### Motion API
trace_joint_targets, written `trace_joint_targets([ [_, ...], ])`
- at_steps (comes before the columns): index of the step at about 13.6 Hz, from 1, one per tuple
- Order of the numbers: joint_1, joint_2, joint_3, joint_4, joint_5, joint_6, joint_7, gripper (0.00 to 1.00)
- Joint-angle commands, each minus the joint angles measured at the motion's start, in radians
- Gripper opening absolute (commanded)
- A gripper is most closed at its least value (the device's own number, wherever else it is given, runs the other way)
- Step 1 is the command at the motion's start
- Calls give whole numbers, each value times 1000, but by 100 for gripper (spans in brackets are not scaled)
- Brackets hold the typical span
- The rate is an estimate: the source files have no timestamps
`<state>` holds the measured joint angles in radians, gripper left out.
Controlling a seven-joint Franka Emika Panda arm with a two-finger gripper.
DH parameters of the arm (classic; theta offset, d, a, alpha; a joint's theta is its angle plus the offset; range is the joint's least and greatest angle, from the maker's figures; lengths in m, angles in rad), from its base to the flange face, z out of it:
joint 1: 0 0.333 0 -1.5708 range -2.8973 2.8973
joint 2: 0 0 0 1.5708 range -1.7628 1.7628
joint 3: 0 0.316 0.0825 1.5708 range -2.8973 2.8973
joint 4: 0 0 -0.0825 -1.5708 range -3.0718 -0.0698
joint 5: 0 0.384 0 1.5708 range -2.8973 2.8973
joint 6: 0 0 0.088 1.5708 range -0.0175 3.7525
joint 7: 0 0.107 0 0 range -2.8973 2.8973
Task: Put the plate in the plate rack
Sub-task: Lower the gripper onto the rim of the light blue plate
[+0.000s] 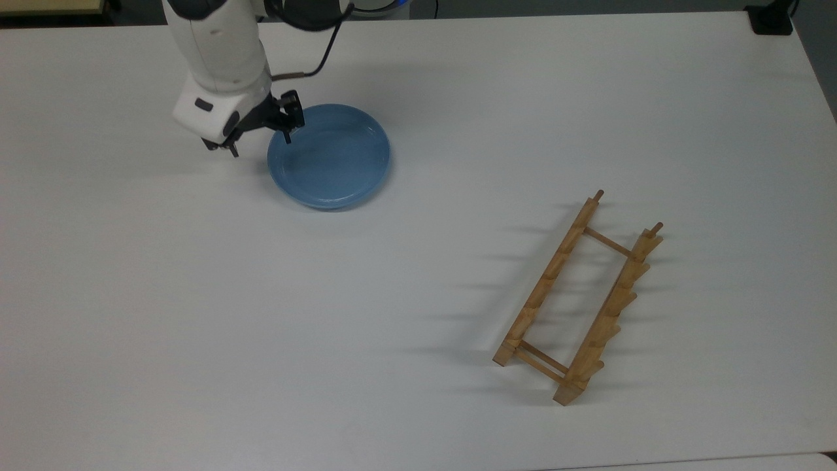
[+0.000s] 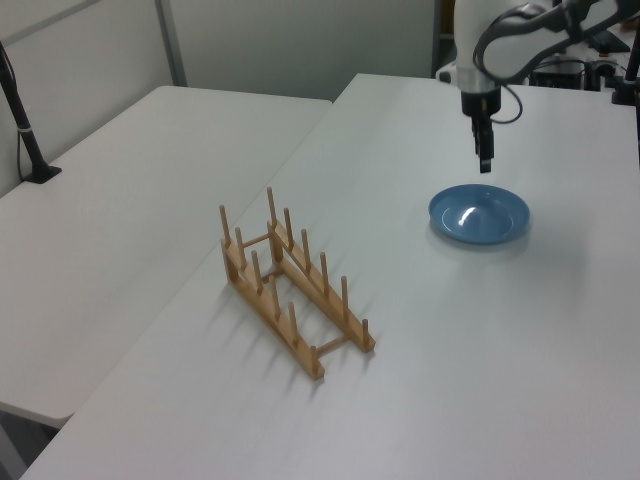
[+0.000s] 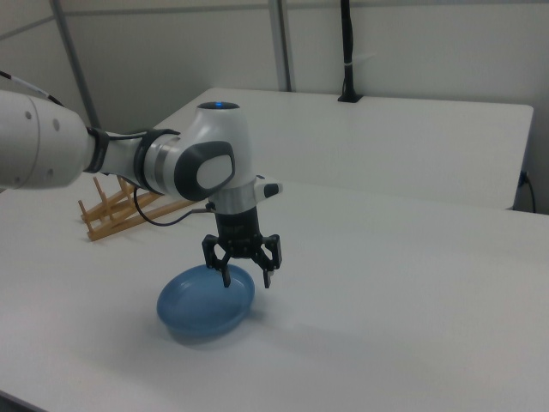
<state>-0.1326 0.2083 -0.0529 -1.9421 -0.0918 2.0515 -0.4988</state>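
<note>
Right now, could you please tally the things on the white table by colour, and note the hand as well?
Blue: 1, the plate
Light wood: 1, the plate rack
Black: 1, the hand, open above the plate's rim
Total: 3

The white arm reached in from the right view's left, its wrist bent so the tool pointed straight down. The tool's 2 black fingers stood spread apart, holding nothing, a little above the bench.

Bare counter lies between the plate and the plate rack, whose upright pegs are the one obstruction.
</note>
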Motion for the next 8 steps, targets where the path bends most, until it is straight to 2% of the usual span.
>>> trace_joint_targets([
  [1, 21, 31, -4, -6, -12, 55, 57, 76],
  [3, 31, 54, -4, -6, -20, 56, 74, 70],
  [4, 33, 63, -4, -5, -26, 58, 83, 60],
  [5, 34, 71, -4, -5, -35, 59, 112, 37],
  [7, 36, 79, 1, -5, -46, 61, 152, 36],
  [8, 37, 80, 1, -6, -49, 82, 166, 24],
])
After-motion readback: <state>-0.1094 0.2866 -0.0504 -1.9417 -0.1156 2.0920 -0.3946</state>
